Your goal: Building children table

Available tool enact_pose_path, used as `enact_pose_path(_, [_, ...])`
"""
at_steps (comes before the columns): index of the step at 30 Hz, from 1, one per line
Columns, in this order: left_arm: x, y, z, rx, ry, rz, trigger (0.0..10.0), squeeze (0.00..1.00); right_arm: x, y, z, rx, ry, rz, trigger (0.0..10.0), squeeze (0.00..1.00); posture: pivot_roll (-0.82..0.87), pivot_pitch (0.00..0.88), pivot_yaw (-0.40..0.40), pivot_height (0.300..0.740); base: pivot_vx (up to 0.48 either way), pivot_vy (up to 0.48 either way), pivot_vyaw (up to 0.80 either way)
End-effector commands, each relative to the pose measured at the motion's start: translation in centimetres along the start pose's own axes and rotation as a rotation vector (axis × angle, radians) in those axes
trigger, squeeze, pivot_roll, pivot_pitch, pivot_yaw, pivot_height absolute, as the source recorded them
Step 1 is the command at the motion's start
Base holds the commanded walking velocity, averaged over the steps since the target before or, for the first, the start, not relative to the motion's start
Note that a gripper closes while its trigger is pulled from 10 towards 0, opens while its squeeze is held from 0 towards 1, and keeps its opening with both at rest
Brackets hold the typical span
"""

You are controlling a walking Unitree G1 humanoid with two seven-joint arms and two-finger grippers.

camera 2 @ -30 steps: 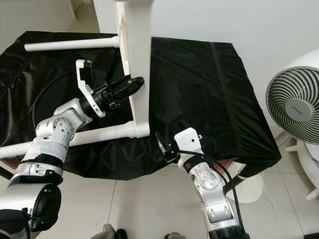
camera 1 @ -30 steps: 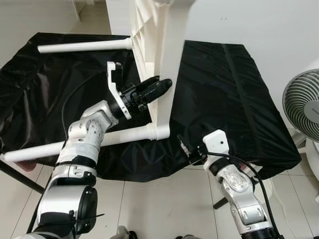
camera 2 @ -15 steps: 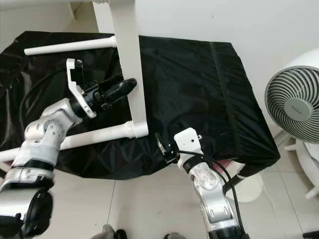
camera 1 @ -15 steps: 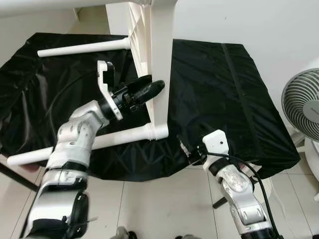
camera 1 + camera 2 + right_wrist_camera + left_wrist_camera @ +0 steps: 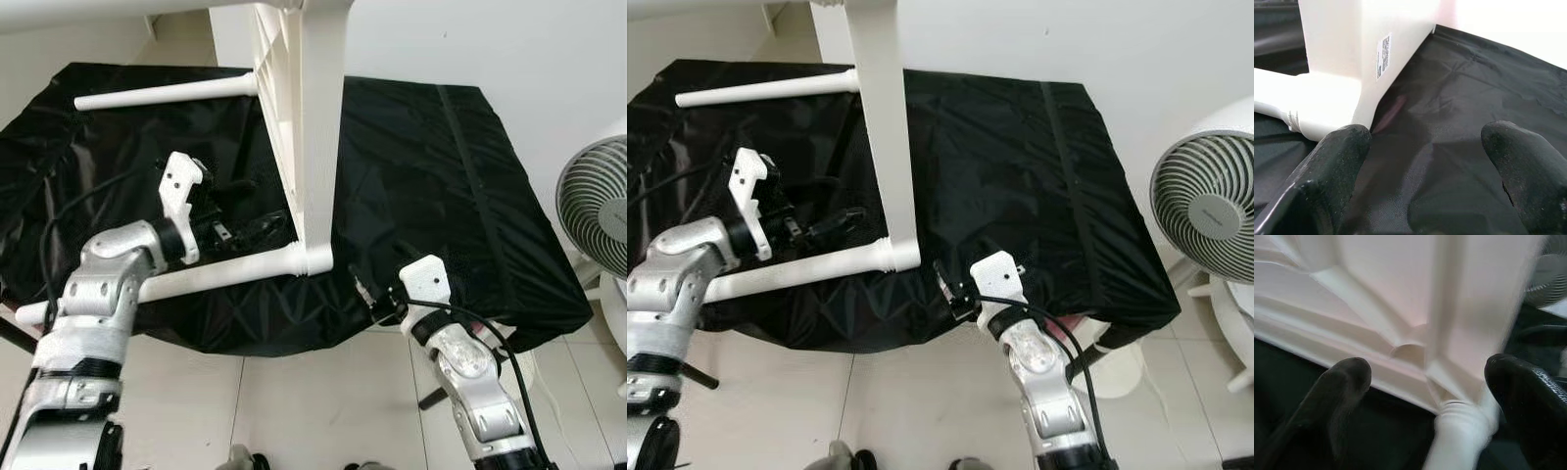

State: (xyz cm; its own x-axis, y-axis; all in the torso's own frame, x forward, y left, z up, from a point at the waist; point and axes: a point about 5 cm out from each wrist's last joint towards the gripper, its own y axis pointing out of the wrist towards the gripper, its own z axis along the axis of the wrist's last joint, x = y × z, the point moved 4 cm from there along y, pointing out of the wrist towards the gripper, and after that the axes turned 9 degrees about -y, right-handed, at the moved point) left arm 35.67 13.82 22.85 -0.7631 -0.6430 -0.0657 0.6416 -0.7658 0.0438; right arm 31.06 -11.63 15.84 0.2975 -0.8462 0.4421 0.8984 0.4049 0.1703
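Looking along the left gripper (image 5: 1427, 382), its two black fingers (image 5: 1344, 382) stand wide apart, one on each side, nothing held between them. Beyond them, close up and a bit blurred, is the white table top (image 5: 1400, 293) seen from its ribbed underside, ridges running in toward a round socket (image 5: 1409, 352). A white leg (image 5: 1457, 435) comes up between the fingers and meets the table's corner at a ringed collar. Under the white plastic lies the black cloth (image 5: 1386, 435). A fan (image 5: 1547, 279) shows at the far edge, blurred.
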Motion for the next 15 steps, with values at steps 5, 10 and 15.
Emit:
enact_pose_path(5, [-0.9, -1.9, -0.6, -0.090, 0.160, 0.199, 10.0, 0.00, -0.4, -0.3, 0.6, 0.014, -0.003, 0.008, 10.0, 0.00, -0.08, 0.096, 0.038, 0.740, 0.000, 0.000, 0.00])
enact_pose_path(10, [-3.2, -3.6, -0.5, -0.083, 0.077, 0.481, 10.0, 0.00, -1.2, -0.2, 1.2, 0.033, 0.017, 0.021, 10.0, 0.00, -0.07, 0.084, 0.037, 0.740, 0.000, 0.000, 0.00])
enact_pose_path(15, [-4.0, -4.7, 0.2, -0.038, -0.002, 0.599, 10.0, 0.00, -2.1, -0.1, 1.3, 0.038, 0.035, 0.039, 10.0, 0.00, -0.06, 0.072, 0.038, 0.740, 0.000, 0.000, 0.00])
